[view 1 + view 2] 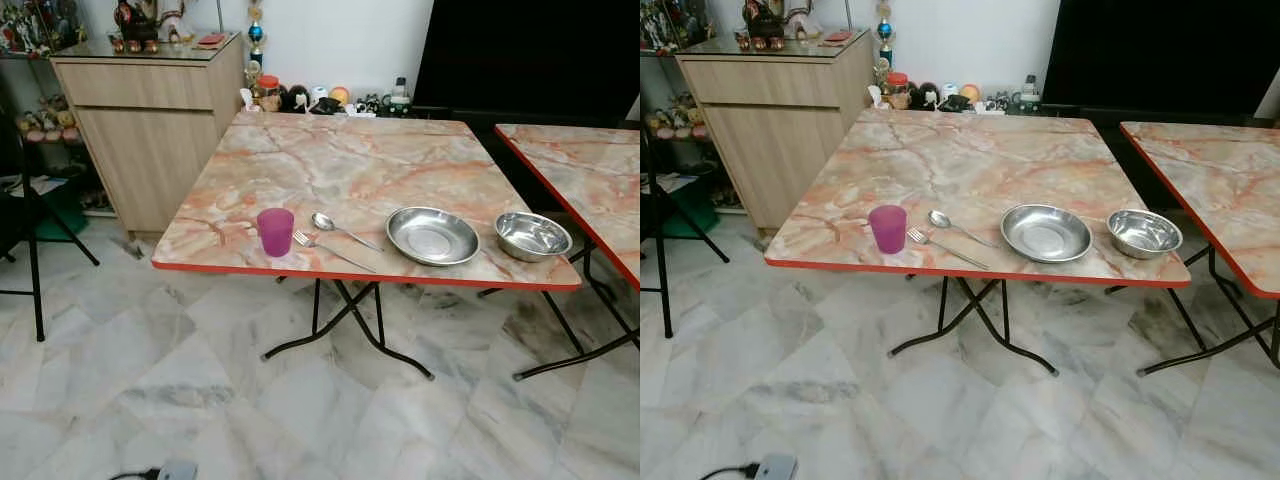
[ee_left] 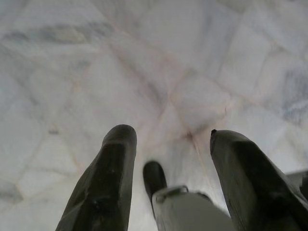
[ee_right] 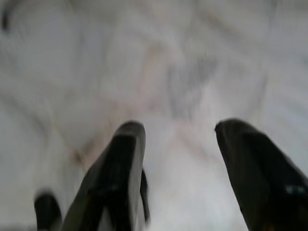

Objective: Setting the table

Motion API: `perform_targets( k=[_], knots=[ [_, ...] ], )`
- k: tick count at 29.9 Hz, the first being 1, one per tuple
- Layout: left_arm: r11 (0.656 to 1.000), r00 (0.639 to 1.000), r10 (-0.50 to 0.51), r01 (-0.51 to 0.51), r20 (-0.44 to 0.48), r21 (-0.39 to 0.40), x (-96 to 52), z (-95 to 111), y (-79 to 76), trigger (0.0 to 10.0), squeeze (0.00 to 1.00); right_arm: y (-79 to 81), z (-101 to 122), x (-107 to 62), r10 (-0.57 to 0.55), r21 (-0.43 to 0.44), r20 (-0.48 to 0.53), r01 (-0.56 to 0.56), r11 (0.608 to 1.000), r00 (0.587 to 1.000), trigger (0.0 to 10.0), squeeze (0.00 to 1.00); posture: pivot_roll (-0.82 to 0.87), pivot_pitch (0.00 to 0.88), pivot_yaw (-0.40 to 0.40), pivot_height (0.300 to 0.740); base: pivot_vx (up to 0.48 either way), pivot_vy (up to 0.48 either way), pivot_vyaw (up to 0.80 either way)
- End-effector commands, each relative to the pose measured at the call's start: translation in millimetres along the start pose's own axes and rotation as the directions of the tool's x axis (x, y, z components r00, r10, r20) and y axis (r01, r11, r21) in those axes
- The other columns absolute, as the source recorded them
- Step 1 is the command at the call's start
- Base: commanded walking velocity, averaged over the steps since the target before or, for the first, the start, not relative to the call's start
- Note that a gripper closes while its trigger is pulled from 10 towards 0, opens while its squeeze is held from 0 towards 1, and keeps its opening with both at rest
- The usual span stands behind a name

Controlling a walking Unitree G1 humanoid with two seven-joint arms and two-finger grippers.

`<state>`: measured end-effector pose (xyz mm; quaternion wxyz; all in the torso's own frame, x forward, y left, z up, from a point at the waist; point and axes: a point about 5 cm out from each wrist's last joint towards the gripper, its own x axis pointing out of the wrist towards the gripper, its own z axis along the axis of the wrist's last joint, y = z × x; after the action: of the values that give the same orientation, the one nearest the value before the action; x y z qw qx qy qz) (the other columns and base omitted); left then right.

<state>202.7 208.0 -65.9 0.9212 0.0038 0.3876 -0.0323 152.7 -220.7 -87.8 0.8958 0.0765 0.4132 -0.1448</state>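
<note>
A marble-patterned folding table with a red edge stands ahead of me. Along its front edge, from left to right, are a purple plastic cup, a metal fork, a metal spoon, a shallow steel plate and a small steel bowl. My left gripper hangs open over the marble floor with nothing between its fingers. My right gripper also hangs open above the floor, its view blurred.
A second marble table stands close on the right. A wooden cabinet is at the back left, a black folding chair at the far left. Small ornaments line the back wall. A cable and plug lie on the floor.
</note>
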Motion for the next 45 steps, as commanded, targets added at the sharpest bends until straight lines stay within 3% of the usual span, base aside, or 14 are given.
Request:
perform_targets(
  k=[1,6,15,22,29,45],
  knots=[
    [1.0,1.0,0.004,-0.005,-0.028,-0.014,-0.8,-7,-2.1,10.0,0.0,-0.7,-5,-1.5,-0.012,0.027,-0.011,0.012,1.0,1.0,10.0,0.0,0.04,0.0,-0.017,0.74,0.0,0.0,0.0],
    [1.0,0.998,-0.008,0.008,-0.062,0.007,-1.7,-14,-6.1,10.0,0.0,4.7,-7,-1.3,-0.006,0.043,-0.021,0.007,0.999,1.0,10.0,0.0,0.02,0.0,-0.012,0.74,0.0,0.0,0.0],
    [0.993,0.99,0.071,-0.082,-0.124,-0.082,-10.6,-33,9.2,10.0,0.0,10.2,-8,-1.0,0.021,0.029,-0.034,-0.02,0.999,0.999,10.0,0.0,0.03,0.0,-0.015,0.74,0.0,0.0,0.0],
    [0.984,0.989,0.111,-0.123,-0.101,-0.125,-9.0,-25,14.6,10.0,0.0,16.2,-5,0.5,0.047,-0.031,-0.034,-0.048,0.998,0.998,10.0,0.0,0.02,0.0,-0.014,0.74,0.0,0.0,0.0],
    [0.989,0.993,0.081,-0.09,-0.085,-0.113,-4.4,-17,7.5,10.0,0.0,19.3,-1,1.8,0.047,-0.032,-0.028,-0.048,0.998,0.998,10.0,0.0,0.03,0.004,-0.014,0.74,0.236,0.0,0.0],
    [0.986,0.99,0.089,-0.102,-0.107,-0.131,-6.8,-26,6.1,10.0,0.0,19.8,-3,1.6,0.055,-0.045,-0.04,-0.056,0.997,0.998,10.0,0.0,0.03,0.009,-0.023,0.74,0.294,0.0,0.21]
  ],
)
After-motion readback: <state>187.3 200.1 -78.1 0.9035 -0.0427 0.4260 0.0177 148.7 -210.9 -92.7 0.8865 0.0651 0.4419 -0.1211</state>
